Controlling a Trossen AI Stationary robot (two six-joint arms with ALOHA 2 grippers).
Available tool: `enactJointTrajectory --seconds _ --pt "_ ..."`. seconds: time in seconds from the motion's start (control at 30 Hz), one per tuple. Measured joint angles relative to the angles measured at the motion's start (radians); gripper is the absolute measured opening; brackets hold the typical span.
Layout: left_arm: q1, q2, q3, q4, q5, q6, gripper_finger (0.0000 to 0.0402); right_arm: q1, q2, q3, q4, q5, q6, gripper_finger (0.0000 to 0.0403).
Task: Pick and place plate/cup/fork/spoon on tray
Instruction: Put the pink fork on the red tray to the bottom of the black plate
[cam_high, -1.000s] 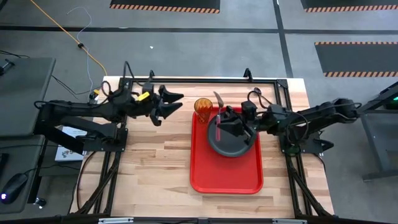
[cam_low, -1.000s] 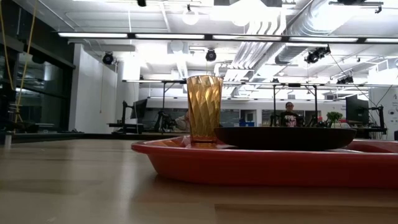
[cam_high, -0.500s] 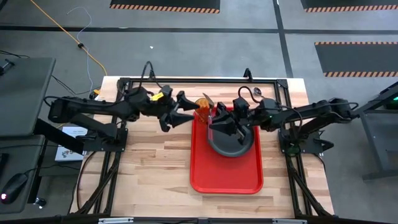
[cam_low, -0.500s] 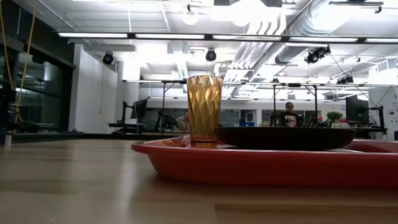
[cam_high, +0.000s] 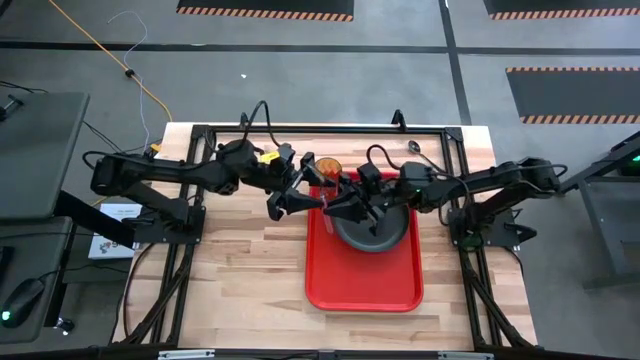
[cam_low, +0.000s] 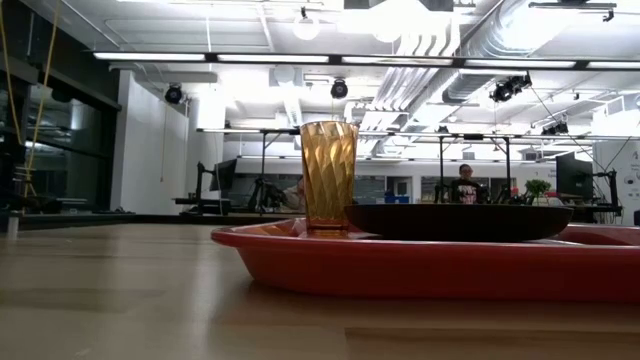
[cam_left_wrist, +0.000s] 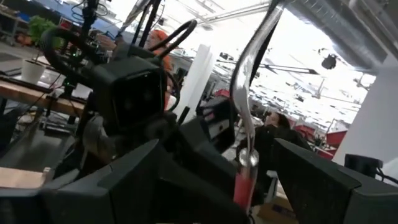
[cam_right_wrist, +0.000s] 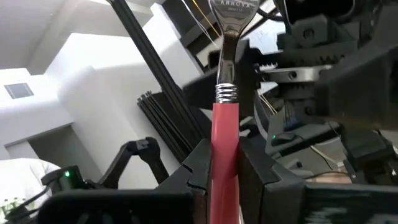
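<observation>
We logged this as the fork step, mid-air, and it looked like a possible hand-off. The right gripper (cam_high: 340, 207) hung over the tray's left edge, just beside the plate. It was clamped tight on the fork (cam_right_wrist: 224, 137), pinching the pinkish-red handle with the metal neck and tines sticking up past the fingers. The left gripper (cam_high: 292, 200) sat just beside it over the bare table (cam_high: 230, 260), nose to nose with it. Its jaws were spread most of the way and held nothing. In the left wrist view the fork stood between that arm's open fingers but farther off, and we could not tell whether they were touching it. We judged that the next move calls for one of two things. Either the left jaws come in around the handle or neck before the right lets go, or the right simply lowers the fork onto a free patch of tray. The risk in both cases is a thin, slippery handle twisting or dropping. On containers, the tray (cam_high: 365, 285) already held the plate (cam_high: 378, 232) in its far half and the cup (cam_low: 328, 175), upright at the far left corner next to the plate. The cup and plate both looked empty, and the near half of the tray was bare. The spoon (cam_high: 414, 147) lay off the tray at the table's far edge, untouched, so we judged two items placed, the fork in hand and the spoon not yet done.
</observation>
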Motion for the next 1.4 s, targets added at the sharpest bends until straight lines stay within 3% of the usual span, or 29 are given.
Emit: enactJointTrajectory --seconds 0.17,0.3,0.43,0.67,0.83,1.0,1.3,1.4 --pt "0.0 0.0 0.0 0.005 0.049 0.001 0.0295 0.0 -0.002 0.0 -0.006 -0.014 0.001 0.0026" --pt "0.0 0.0 0.0 0.005 0.05 0.001 0.0265 -0.003 -0.002 0.0 -0.004 -0.02 0.016 0.0026" --pt "0.0 0.0 0.0 -0.004 0.05 0.027 0.0195 -0.004 -0.002 0.0 -0.004 -0.02 0.024 0.0026" --pt "0.008 -0.003 0.0 0.0 0.069 0.078 0.0028 -0.005 -0.003 0.0 -0.009 -0.02 0.021 0.0026" --pt "0.011 -0.003 0.0 -0.003 0.073 0.098 0.0032 -0.005 -0.004 0.0 -0.021 -0.02 0.025 0.0031" --pt "0.048 -0.031 0.0 -0.057 0.101 0.092 0.0024 -0.018 -0.012 0.0 -0.069 0.0 0.11 0.0099" --pt "0.104 -0.158 0.0 -0.301 0.087 0.132 0.0024 -0.065 -0.146 0.0 -0.315 0.056 0.041 0.02" --pt "0.125 -0.207 0.0 -0.47 0.021 0.134 0.0024 -0.085 -0.2 0.025 -0.496 0.076 0.002 0.0215"
